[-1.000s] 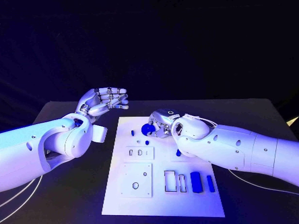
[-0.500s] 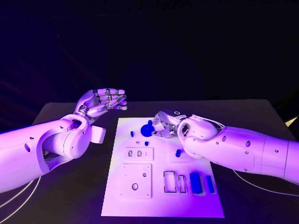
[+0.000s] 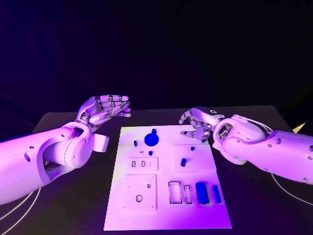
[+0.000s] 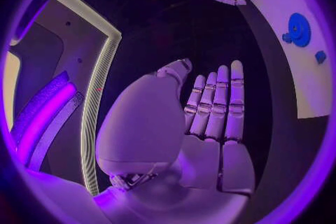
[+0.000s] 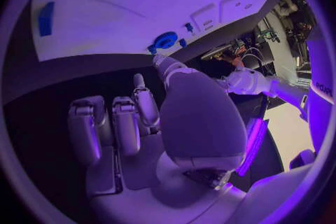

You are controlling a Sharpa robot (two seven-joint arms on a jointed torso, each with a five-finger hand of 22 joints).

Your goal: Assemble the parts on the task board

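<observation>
In the right wrist view, the right hand (image 5: pixel 133 123) holds nothing.

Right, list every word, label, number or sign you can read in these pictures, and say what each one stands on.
None can be read.
The white plastic task board shows cut-out slots and small blue parts, no lettering.
The robot's white right arm carries a faint dark mark in the right wrist view, too blurred to read.
The silver left hand and silver right hand bear no legible marks.
</observation>
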